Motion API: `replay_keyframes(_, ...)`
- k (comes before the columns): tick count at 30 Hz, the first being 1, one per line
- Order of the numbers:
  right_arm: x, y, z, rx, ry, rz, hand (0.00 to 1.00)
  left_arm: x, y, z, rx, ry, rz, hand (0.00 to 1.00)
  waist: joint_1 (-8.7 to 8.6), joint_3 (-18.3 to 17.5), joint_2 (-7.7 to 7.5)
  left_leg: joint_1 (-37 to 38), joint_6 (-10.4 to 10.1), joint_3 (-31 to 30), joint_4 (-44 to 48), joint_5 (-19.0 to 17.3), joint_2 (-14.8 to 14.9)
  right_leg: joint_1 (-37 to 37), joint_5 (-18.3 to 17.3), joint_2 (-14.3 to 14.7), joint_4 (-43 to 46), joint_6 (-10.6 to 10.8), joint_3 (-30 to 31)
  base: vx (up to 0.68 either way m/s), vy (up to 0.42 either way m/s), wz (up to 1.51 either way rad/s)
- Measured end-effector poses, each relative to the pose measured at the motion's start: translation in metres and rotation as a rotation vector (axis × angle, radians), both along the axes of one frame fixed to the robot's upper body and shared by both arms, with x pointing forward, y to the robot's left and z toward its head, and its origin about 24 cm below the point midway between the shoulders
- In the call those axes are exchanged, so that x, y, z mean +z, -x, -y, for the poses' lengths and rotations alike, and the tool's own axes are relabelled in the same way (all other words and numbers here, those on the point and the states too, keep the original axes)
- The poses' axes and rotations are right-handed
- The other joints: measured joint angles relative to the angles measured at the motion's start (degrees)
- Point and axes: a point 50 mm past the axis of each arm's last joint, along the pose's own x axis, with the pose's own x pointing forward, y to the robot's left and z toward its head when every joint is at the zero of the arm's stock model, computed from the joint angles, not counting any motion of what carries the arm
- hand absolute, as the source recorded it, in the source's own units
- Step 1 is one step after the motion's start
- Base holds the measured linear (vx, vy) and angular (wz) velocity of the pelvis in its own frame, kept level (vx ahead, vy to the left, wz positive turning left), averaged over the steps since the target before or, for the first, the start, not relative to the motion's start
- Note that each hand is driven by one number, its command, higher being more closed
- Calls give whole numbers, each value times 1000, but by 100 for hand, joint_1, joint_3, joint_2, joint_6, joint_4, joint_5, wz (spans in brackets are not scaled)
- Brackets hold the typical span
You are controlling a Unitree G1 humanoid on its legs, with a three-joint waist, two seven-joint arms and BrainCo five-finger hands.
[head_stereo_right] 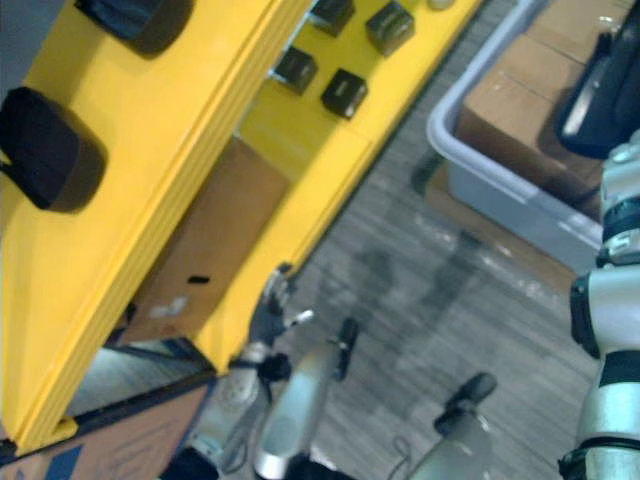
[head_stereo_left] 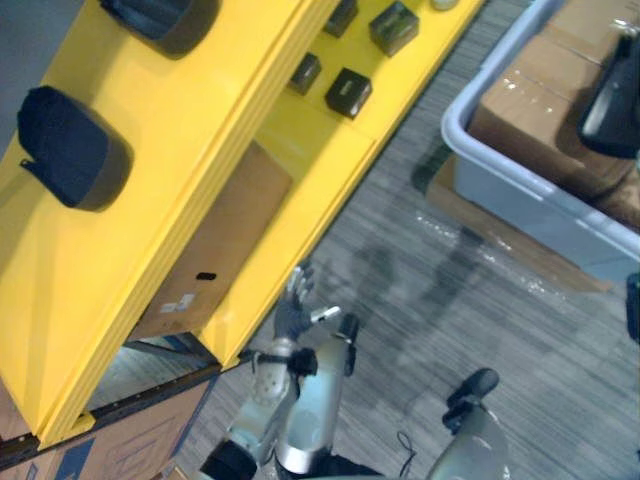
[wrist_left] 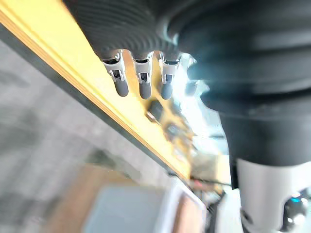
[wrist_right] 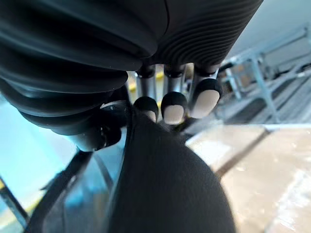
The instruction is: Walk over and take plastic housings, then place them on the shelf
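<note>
The largest hazard, as I judge it, is the yellow shelf (head_stereo_left: 200, 130) itself: its stepped front edge lies between the robot and the top board, so a low carry could knock the load against it. The right hand (wrist_right: 174, 108) has its fingers curled on a dark plastic housing (head_stereo_left: 610, 100), held over the grey bin (head_stereo_left: 520, 190) and well apart from the shelf. The curved shell looks smooth and could slip out. The left hand (head_stereo_left: 295, 305) moves open and empty near the shelf's lower front edge and could snag there. By count: one shelf, one bin and three housings, namely the near housing (head_stereo_left: 70, 145) and the far housing (head_stereo_left: 160, 20) on the top board plus the held one. Four small black boxes (head_stereo_left: 348, 92) sit on the lower board.
</note>
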Motion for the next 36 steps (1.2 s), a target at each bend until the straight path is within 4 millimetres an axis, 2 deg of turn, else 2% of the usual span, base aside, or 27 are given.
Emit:
replay_keyframes(5,16,-12,-28,79,67,86,100,32,-15,10,-16,-6,103,0,-205,169,-250,89,-118,42,-347,215,146,-46,102,168,-184,-141,25,-30,-47,-10)
replay_keyframes(10,35,-21,-63,219,121,203,100,45,-31,13,-30,-95,91,0,-466,248,-373,291,-188,179,-566,320,286,-37,143,327,-213,-202,96,-14,-42,-17)
replay_keyframes(14,40,-25,-84,326,82,306,100,55,-46,3,-14,-113,63,0,-672,262,-540,724,-259,370,-831,403,396,143,160,438,-233,-248,249,-6,-27,-21)
replay_keyframes(16,35,-26,-94,383,69,343,100,57,-53,-11,30,-113,37,0,-791,258,-681,1032,-289,496,-1040,463,417,296,149,442,-262,-265,279,4,-20,-23)
replay_keyframes(18,30,-25,-108,448,99,387,100,59,-61,-29,72,-77,-22,0,-944,241,-908,1341,-325,633,-1188,491,465,497,146,536,-401,-284,373,3,-35,-30)
replay_keyframes(21,22,-21,-120,508,123,428,100,63,-68,-37,71,-24,-74,0,-1110,198,-1100,1624,-367,708,-1325,531,535,726,193,629,-550,-335,398,-8,-25,-19)
replay_keyframes(22,13,-22,-131,553,135,423,100,62,-70,-40,66,18,-106,0,-1181,140,-1206,1829,-397,815,-1431,555,558,832,195,681,-589,-338,471,5,-17,-24)
replay_keyframes(27,-6,-21,-157,676,184,391,100,68,-75,-33,7,144,-152,0,-1316,4,-1383,2231,-456,949,-1626,598,624,1114,237,824,-742,-365,554,-8,-21,-17)
replay_keyframes(28,-17,-21,-166,715,191,370,100,66,-77,-31,1,186,-182,0,-1352,-124,-1465,2332,-466,985,-1715,633,644,1206,272,853,-843,-377,555,-15,-30,-6)
replay_keyframes(31,-36,-19,-177,759,221,318,100,56,-79,-30,6,215,-250,0,-1343,-480,-1531,2428,-480,1110,-1830,649,677,1294,380,935,-1076,-372,594,14,-18,-12)
replay_keyframes(36,-58,-18,-187,807,251,242,100,51,-80,-29,2,266,-302,0,-1343,-924,-1556,2595,-481,1159,-1908,649,692,1559,526,1007,-1413,-362,589,11,1,-4)
